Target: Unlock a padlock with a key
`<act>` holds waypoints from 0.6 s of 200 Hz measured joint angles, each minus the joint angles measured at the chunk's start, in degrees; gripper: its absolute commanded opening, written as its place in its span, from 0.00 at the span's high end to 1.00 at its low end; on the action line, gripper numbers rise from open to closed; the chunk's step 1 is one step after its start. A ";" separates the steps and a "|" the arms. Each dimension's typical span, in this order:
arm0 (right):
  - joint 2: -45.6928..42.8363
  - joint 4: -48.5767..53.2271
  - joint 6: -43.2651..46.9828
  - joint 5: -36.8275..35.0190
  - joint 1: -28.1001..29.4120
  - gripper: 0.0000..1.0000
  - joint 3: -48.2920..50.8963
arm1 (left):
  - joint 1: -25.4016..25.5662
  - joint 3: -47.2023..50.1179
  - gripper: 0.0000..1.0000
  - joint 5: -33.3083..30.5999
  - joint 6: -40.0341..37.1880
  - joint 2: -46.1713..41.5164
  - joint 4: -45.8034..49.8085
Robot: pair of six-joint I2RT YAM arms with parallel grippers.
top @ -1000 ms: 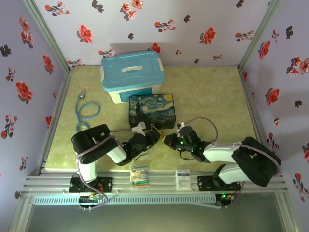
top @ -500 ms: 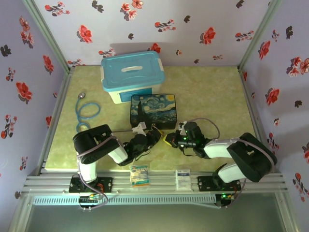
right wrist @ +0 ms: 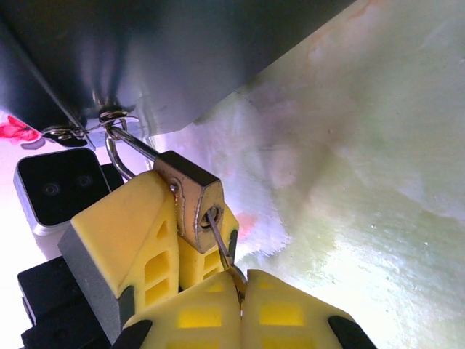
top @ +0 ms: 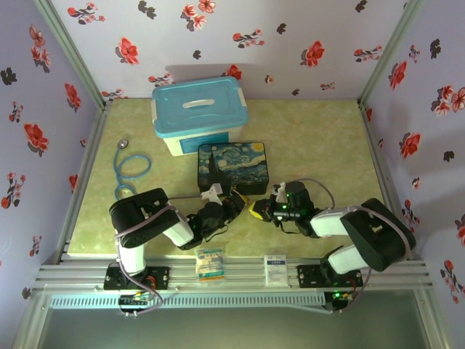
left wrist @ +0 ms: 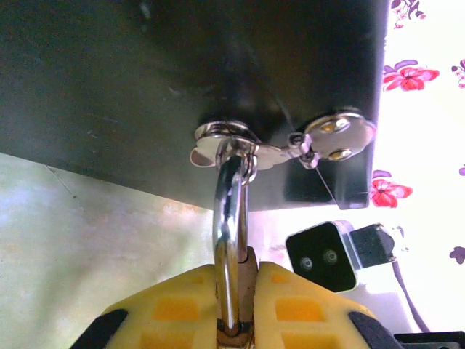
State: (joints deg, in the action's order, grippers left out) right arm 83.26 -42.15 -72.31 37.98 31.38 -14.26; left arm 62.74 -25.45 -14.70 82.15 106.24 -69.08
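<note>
Padlock (right wrist: 190,196): brass; shackle through hasp (left wrist: 251,149) of dark box (top: 232,166) at 12 o'clock; body clamped in left gripper (left wrist: 237,291).
Key (right wrist: 221,243): tip at keyhole, shaft running toward 5 o'clock; pinched tight in right gripper (right wrist: 242,309).

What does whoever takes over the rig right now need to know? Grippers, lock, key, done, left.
Left gripper: shut on the padlock body, steadying it.
Right gripper: shut on the key, tip in the keyhole.
The shackle hangs through the hasp on the dark box.
Done: both grasped, key inserted.
Left: turn the key, free the shackle; no sign of release yet.
</note>
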 measured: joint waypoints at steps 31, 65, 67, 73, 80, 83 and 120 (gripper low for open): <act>7.50 -10.80 -2.34 3.48 -0.92 1.00 0.55 | 0.00 0.02 1.00 -1.49 0.02 -0.90 1.53; 14.93 -23.41 -3.37 5.14 -1.11 1.00 1.75 | 0.00 0.11 1.00 -2.56 0.42 -1.14 2.32; 15.04 -23.76 -3.21 5.14 -1.11 1.00 1.86 | 0.00 0.11 1.00 -2.56 0.48 -1.14 2.32; 15.17 -24.48 -2.56 5.14 -1.11 1.00 2.10 | 0.00 0.11 1.00 -2.49 0.48 -1.22 2.32; 15.21 -25.00 -1.49 5.14 -1.11 1.00 2.23 | 0.00 0.11 1.00 -2.49 0.48 -1.44 2.32; 15.21 -25.05 -0.92 5.16 -1.14 1.00 2.25 | 0.00 0.11 1.00 -2.49 0.46 -1.60 2.34; 13.49 -23.02 7.13 4.85 -1.11 1.00 2.40 | 0.00 0.11 1.00 -2.23 0.46 -2.32 2.47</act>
State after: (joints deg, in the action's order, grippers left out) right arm 96.75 -65.17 -65.19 42.83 30.26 -11.86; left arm 62.74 -25.34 -16.93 82.61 103.92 -66.61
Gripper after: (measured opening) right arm 0.043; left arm 0.128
